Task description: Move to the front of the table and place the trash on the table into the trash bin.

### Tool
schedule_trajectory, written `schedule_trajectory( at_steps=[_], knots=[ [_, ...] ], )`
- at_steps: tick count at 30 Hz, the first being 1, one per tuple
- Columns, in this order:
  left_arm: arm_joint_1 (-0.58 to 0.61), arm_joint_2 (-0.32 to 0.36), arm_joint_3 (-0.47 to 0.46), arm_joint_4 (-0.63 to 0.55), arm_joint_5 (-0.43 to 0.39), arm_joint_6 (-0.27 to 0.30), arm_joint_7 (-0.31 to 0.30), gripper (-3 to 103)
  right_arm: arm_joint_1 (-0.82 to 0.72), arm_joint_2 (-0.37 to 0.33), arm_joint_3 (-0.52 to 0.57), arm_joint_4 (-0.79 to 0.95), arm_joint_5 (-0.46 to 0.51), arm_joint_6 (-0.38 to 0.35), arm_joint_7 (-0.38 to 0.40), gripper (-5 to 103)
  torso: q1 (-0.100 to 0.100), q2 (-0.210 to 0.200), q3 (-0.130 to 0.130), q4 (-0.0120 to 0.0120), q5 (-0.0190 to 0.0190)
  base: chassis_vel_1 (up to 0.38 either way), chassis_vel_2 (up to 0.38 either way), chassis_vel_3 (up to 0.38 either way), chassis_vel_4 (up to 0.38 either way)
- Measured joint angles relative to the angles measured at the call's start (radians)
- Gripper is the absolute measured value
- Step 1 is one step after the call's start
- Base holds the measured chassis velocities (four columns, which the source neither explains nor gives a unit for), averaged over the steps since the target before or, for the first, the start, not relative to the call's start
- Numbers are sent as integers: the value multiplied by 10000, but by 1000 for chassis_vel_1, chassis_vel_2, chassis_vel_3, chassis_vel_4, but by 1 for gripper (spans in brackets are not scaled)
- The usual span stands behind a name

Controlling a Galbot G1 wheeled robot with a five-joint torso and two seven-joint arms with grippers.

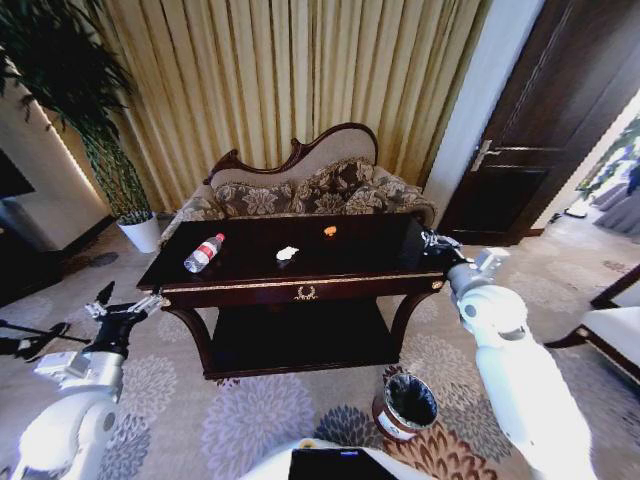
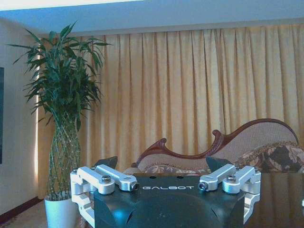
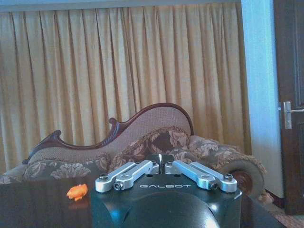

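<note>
Robot parked in front of the table, nothing picked up yet.

The table stands square ahead of the robot with the litter strung across its top: a bottle towards the left end, lying on its side with its red cap pointing away and to the right, a paper wad near the middle, and an orange scrap further back. The left gripper hangs just off the table's left front corner, fingers spread wide and holding nothing; it looks the nearer one to the bottle, which lies ahead of it and slightly inward. The right gripper sits over the right end, fingers drawn together and empty, the scrap off to its left. The bin waits on the carpet below the table's front, closer to the right arm.
</note>
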Motion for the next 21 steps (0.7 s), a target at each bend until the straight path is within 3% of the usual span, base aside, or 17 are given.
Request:
schedule_trajectory(
  at_steps=[11, 21],
  knots=[
    [16, -4, 0, -39, -10, 1, -1, 100, -196, 207, 5, -3, -214, 83, 0, 1, -6, 4, -2, 0, -2, 198, -191, -206, 186],
    [28, -80, 68, -46, 40, 5, -3, 100, -701, 934, -797, -1971, -1595, 852, 0, 1, -1, 0, 2, 1, 0, 70, -63, -59, 62]
  ],
)
